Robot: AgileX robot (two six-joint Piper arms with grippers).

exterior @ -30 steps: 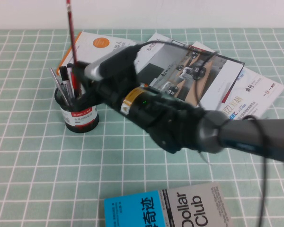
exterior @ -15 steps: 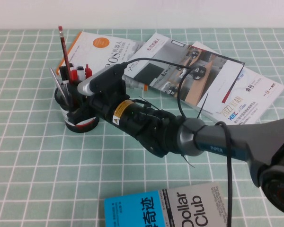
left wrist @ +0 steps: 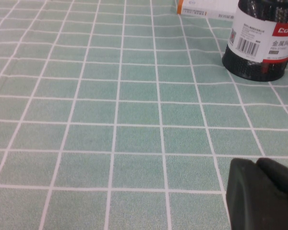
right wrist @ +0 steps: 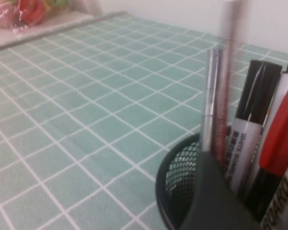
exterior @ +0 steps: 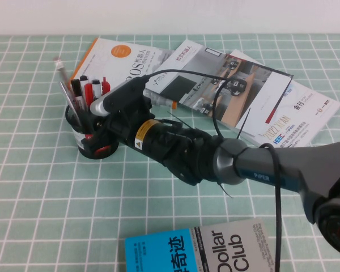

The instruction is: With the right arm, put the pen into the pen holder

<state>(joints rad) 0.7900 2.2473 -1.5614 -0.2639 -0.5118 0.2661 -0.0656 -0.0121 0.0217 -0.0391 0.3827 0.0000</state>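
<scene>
the surface (exterior: 39,192) at lower left is pale green with a white grid of lines. the pen holder (exterior: 93,136) at mid left is black mesh with a white label band and a red strip. the pen (exterior: 63,76) in it is dark red, beside black and red markers (exterior: 89,92). the right arm (exterior: 187,150) across the centre is black with a yellow sticker. a book (exterior: 204,252) at the bottom edge is bright blue and grey.
</scene>
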